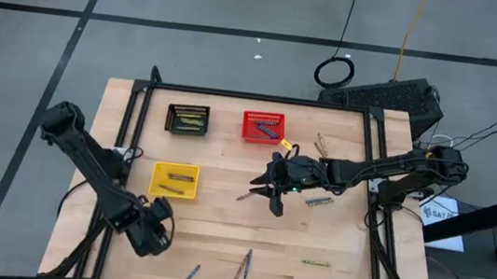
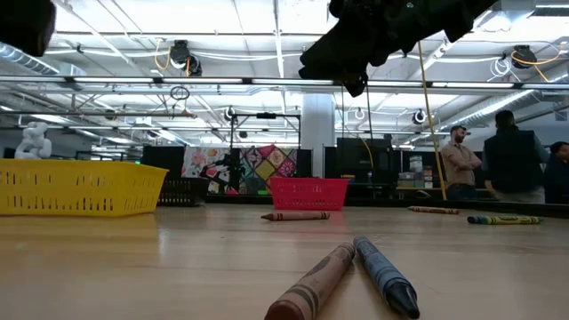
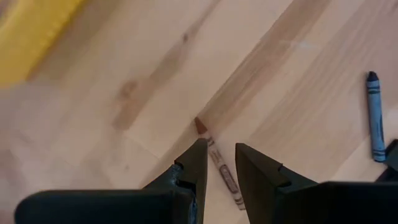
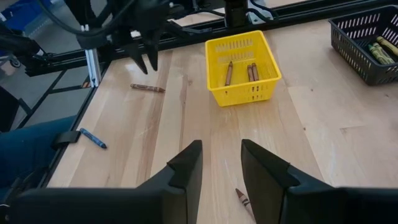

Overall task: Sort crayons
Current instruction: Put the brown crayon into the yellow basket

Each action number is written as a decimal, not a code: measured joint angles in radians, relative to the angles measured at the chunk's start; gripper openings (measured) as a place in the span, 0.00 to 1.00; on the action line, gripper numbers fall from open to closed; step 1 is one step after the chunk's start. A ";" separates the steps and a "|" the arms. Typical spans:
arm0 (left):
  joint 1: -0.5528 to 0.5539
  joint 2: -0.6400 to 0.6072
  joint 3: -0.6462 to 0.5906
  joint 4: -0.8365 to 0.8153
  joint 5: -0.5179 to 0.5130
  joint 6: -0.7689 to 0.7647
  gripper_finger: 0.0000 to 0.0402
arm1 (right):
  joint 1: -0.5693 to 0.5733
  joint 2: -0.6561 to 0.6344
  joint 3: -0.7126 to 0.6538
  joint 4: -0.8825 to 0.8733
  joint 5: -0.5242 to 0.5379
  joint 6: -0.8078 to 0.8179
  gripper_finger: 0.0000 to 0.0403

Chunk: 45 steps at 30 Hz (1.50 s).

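Crayons lie scattered on the wooden table [image 1: 341, 235]. My left gripper [image 1: 156, 228] hangs open near the table's front left, pointing down; a brown crayon [image 3: 219, 169] lies on the wood under the gap between its fingers, untouched. A blue crayon [image 3: 374, 117] lies a little off to one side. My right gripper [image 1: 270, 196] stands open above the table's middle, with a brown crayon [image 4: 243, 199] on the wood just below it. The yellow basket [image 1: 174, 180] holds brown crayons [image 4: 251, 72]; the black basket [image 1: 188, 119] holds yellow-green ones; the red basket [image 1: 262, 127] holds blue ones.
A brown crayon [image 2: 311, 286] and a blue crayon [image 2: 384, 274] lie side by side near the front edge. More crayons lie right of the middle [image 1: 319, 201], front right [image 1: 314, 263] and far right [image 1: 323, 146]. People stand in the room beyond the table.
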 joint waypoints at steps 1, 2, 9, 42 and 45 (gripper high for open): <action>-0.008 0.013 0.000 0.010 0.003 -0.019 0.22 | 0.000 0.000 0.000 0.000 0.000 0.000 0.24; -0.015 0.027 0.000 0.024 0.010 -0.036 0.22 | 0.000 0.000 0.000 0.000 0.000 0.000 0.24; -0.057 0.101 0.000 0.092 0.019 -0.131 0.22 | 0.000 0.000 0.000 0.000 0.000 0.000 0.24; -0.085 0.250 0.002 0.127 0.094 -0.123 0.06 | -0.001 0.000 0.000 -0.001 -0.001 -0.076 0.24; -0.085 0.251 0.001 0.129 0.101 -0.099 0.02 | -0.001 0.000 0.000 -0.001 -0.001 -0.079 0.24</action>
